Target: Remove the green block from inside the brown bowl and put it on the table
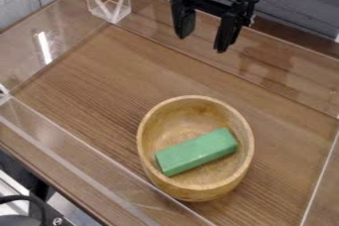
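Note:
The green block [197,153] lies flat inside the brown bowl [166,121], slanted from lower left to upper right. The bowl sits on the table [106,81] toward the near right. My gripper [201,30] hangs well above and behind the bowl, pointing straight down. Its black fingers [225,32] stand apart with nothing between them, so it is open and holds nothing.
Low clear acrylic walls [79,161] border the tabletop on all sides. A clear acrylic bracket [109,4] stands at the far left corner. Bare wood stretches left of and behind the bowl.

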Action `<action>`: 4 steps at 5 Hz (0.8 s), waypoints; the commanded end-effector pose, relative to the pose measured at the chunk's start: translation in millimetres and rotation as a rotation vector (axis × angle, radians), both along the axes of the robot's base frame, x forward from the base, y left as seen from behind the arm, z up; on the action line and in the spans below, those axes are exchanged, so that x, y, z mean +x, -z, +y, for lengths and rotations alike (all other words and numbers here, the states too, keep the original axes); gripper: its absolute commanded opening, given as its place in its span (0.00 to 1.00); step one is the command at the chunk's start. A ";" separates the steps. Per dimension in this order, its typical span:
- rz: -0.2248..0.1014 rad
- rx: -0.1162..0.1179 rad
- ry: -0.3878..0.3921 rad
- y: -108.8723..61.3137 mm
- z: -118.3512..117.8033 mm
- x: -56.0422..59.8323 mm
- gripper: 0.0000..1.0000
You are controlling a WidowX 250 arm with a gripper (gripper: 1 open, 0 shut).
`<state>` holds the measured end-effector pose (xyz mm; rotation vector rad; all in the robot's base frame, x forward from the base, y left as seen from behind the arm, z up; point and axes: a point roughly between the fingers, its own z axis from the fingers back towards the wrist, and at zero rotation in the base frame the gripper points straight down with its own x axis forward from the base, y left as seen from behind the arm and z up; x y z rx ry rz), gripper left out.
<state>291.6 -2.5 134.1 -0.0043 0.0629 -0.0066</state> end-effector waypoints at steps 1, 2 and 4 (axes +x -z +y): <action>0.011 0.000 0.023 3.9 -4.8 -9.0 1.00; -0.001 0.000 0.095 4.4 -15.5 -29.2 1.00; -0.023 0.002 0.169 2.1 -31.9 -56.6 1.00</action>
